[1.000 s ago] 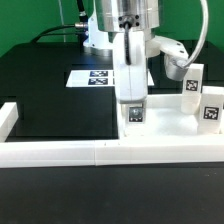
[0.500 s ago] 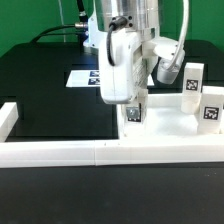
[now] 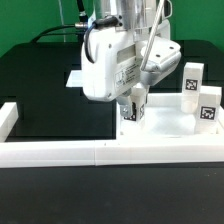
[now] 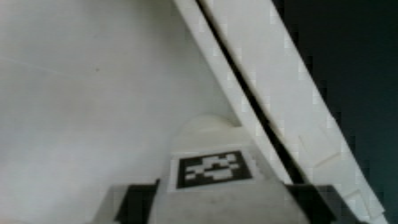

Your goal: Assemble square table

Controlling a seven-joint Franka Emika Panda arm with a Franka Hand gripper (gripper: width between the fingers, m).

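Over the tabletop, my gripper points almost straight down, turned so that its white body sticks out toward the exterior view's left while the fingers reach down. Between those fingers I hold a leg, clamped on its two sides; the wrist view shows the same leg with its tag facing the camera and my dark pads pressed against either flank. Going from the exterior view's left: the wall rises in a short arm at the far left and runs along the front edge, and the black table inside it lies bare, giving me wide room on that side. Behind my wrist the marker board peeks out, mostly hidden by the gripper body. The held leg sits near the left edge of the tabletop, its lower end at or very near the surface; I cannot tell whether it touches. In the wrist view a raised rim of the tabletop runs diagonally close beside the leg, with a dark gap along it. Further right two more legs stand upright on the tabletop, well apart from my fingers, narrowing my room that way.
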